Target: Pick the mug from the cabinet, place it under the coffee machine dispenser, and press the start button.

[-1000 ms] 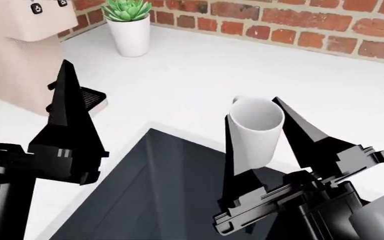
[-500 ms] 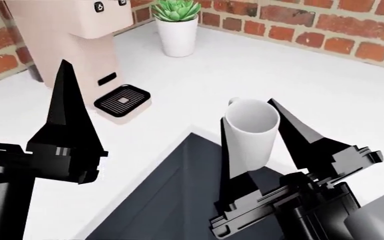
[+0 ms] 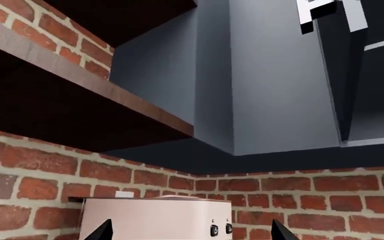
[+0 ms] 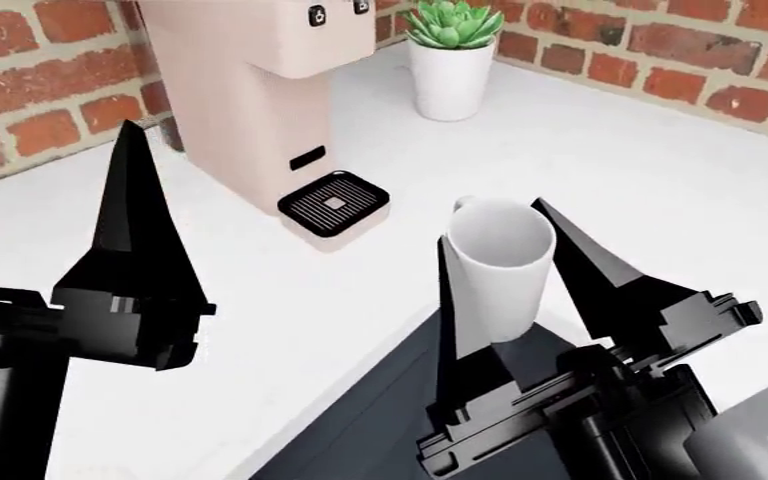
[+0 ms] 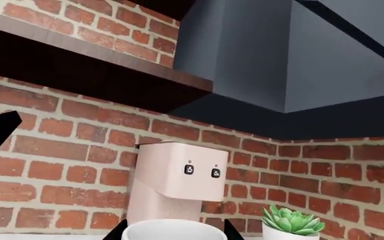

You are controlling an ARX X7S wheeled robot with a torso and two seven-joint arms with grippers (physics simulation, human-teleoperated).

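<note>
Over the white counter, right pincer grips the upright mug, mouth up.

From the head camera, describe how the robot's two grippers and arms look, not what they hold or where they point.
Both grippers are matte black with no visible markings or cables. The left gripper shows a long, flat-sided finger tapering to a sharp point, rising from a blocky, stepped black base. The right gripper has two similar wedge-shaped fingers on an angular, notched base. Lower right, a grey housing adjoins the right arm.
</note>
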